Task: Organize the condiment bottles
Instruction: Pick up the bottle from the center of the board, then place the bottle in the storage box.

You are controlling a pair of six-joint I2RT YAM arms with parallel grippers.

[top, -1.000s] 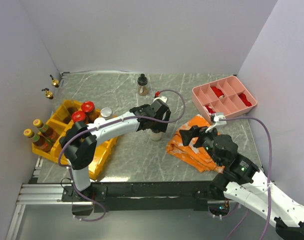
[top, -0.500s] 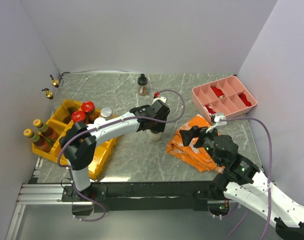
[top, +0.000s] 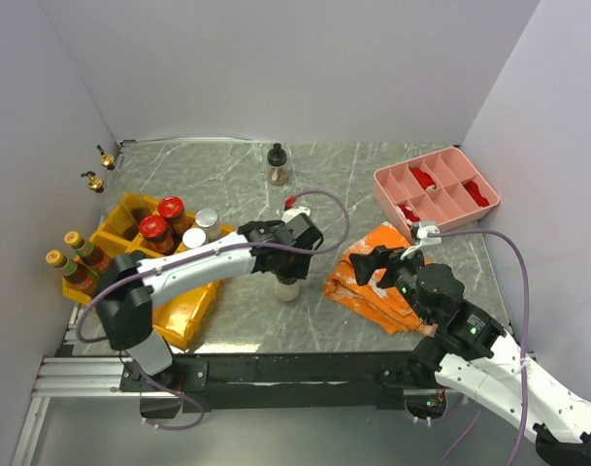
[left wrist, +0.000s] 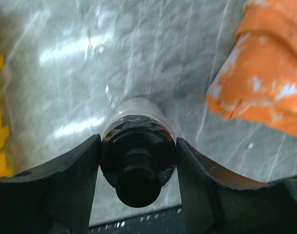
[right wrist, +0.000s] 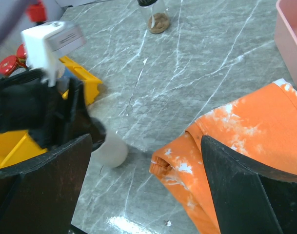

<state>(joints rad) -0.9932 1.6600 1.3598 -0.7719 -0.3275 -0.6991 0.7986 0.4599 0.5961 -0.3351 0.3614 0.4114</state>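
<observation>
Left gripper (left wrist: 137,144) is clamped on a bottle (left wrist: 138,114), one finger (left wrist: 75,180) pressed against each side of its black cap. From the wrist you look straight down the cap, so the contents are hidden; only a ring of clear glass shoulder shows past the top. From overhead it's the other way round: the gripper covers the cap and just the pale lower body pokes out beneath. In the right wrist view the bottle is a blurred whitish lump, half behind the left arm. I can't tell whether its base touches the table (top: 373,165) or hangs just above it.

The bottle stands upright, long axis vertical, cap up into the gripper. It's at the middle of the table, towards the near edge, between the yellow bins (top: 130,209) and the orange cloth (top: 358,291), close to the cloth but apart from it.

Right gripper (right wrist: 146,144) hovers over the cloth with its fingers spread wide and nothing between them.

Farther out, red-capped jars (top: 162,218) sit in the bins, a black-topped jar (top: 278,165) stands alone at the back, and the pink tray (top: 387,180) is far right.
</observation>
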